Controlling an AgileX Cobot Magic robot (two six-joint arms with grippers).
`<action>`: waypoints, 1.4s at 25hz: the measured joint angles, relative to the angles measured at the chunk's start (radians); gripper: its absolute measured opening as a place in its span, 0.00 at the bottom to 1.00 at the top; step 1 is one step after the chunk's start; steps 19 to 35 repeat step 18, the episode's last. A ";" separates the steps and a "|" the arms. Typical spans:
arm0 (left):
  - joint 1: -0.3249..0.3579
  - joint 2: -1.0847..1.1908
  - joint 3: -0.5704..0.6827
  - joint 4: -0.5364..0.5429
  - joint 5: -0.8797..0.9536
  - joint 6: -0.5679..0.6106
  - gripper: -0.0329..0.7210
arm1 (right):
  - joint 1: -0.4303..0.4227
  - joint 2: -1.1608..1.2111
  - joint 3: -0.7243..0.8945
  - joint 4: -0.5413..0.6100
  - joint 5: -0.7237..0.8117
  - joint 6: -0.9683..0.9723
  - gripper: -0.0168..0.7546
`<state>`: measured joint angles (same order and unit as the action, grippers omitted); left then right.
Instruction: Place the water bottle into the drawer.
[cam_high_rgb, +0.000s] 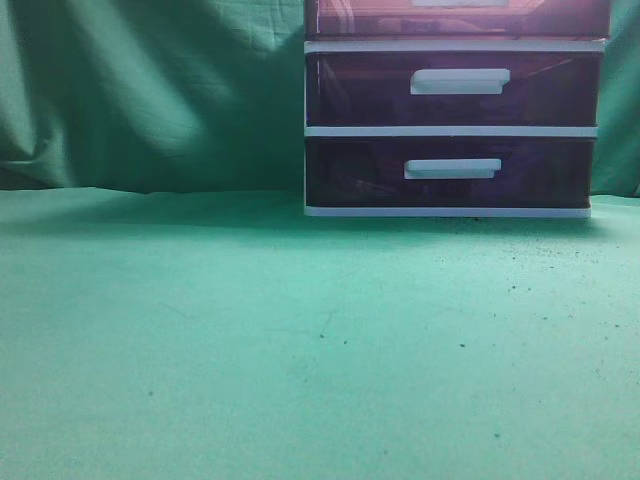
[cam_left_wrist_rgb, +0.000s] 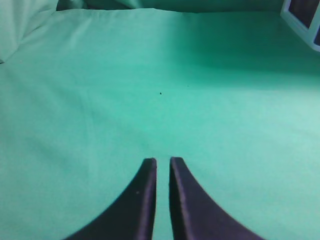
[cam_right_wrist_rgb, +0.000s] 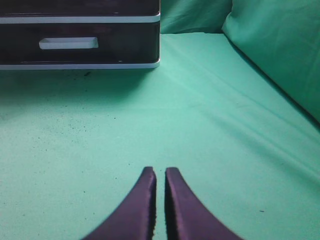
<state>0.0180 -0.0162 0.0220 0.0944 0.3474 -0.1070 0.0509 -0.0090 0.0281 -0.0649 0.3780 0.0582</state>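
Note:
The water bottle is not in any view. The drawer (cam_high_rgb: 370, 18), pinkish-red and translucent, tops the white-framed unit at the upper right of the exterior view; only its lower part shows, cut off by the frame's top edge. My left gripper (cam_left_wrist_rgb: 163, 161) is shut and empty, low over bare green cloth. My right gripper (cam_right_wrist_rgb: 160, 171) is shut and empty over the cloth, in front of the unit and to its right. Neither gripper shows in the exterior view.
Two darker purple drawers (cam_high_rgb: 450, 90) with white bar handles sit under the top one. The unit's corner shows in the left wrist view (cam_left_wrist_rgb: 302, 15), its lowest drawer in the right wrist view (cam_right_wrist_rgb: 80, 42). Green cloth (cam_high_rgb: 250, 340) covers table and backdrop.

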 joint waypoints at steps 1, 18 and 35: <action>0.000 0.000 0.000 0.000 0.001 0.000 0.12 | 0.000 0.000 0.000 0.000 0.000 0.000 0.08; 0.000 0.000 0.000 -0.004 0.004 0.000 0.12 | 0.000 0.000 0.000 0.000 0.000 0.000 0.08; 0.000 0.000 0.000 -0.004 0.004 0.000 0.12 | 0.000 0.000 0.000 0.000 0.000 0.000 0.08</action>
